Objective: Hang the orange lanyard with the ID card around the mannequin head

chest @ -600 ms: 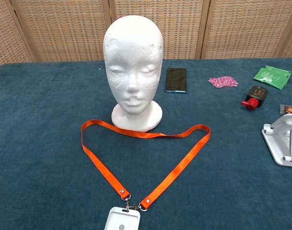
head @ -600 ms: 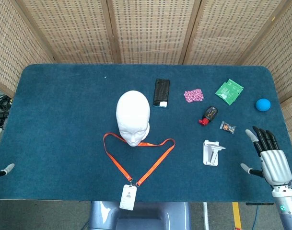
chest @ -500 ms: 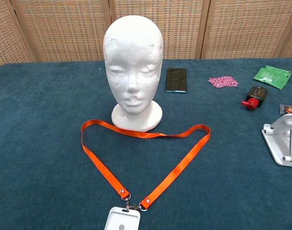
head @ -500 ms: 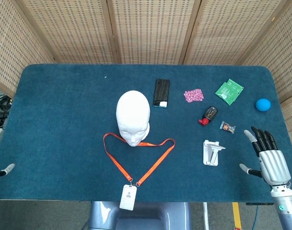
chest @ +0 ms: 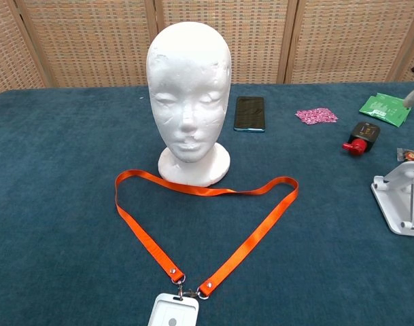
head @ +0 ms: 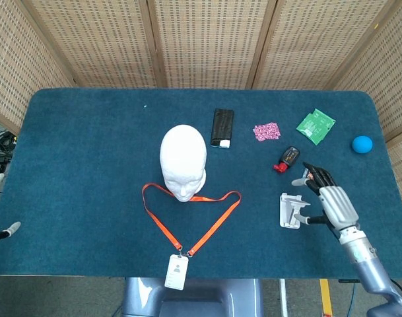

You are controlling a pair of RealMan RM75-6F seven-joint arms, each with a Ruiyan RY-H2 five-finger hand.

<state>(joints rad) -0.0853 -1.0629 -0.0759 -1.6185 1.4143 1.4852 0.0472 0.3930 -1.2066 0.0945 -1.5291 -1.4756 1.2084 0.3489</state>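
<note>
Orange lanyard [head: 201, 218] flat on the desk [head: 88, 152] in a V, its top run just in front of the mannequin head [head: 183, 158] base, ID card [head: 177, 272] at the near edge; right hand [head: 329, 201] empty with fingers spread, hovering beside the white plastic stand [head: 291, 210], well apart from the strap; left hand [head: 8, 231] barely showing at the desk's left edge, open and empty. Best to reach the strap's right bend, pinch low against the cloth; likely needs both sides lifted to open the loop wide over the crown; watch the upright head for tipping.
</note>
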